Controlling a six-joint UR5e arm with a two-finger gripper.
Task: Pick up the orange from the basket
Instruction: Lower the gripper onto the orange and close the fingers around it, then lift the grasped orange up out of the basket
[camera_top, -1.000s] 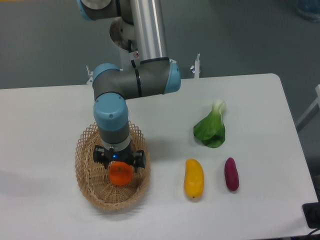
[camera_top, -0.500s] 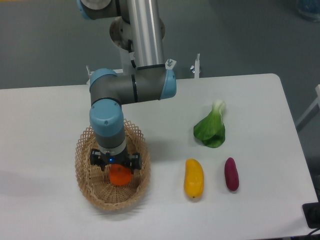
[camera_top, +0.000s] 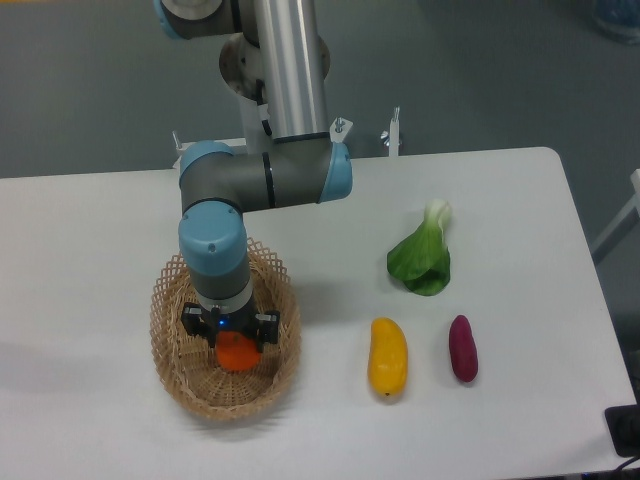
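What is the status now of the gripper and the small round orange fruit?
Gripper down inside the oval woven wicker basket, directly over the small round orange fruit; grasp cannot be confirmed. Orange partly hidden under gripper, low in basket. Nothing else in basket seen.

The gripper (camera_top: 232, 340) sits low in the basket (camera_top: 172, 355), and its fingertips cannot be seen, so how the jaws stand is unclear. It covers the top of the orange (camera_top: 235, 352). The robot arm (camera_top: 285, 70) is cut off by the top edge at 12 o'clock. A dark thing (camera_top: 625, 430) at 4 o'clock is cut off by the corner and too small to name.
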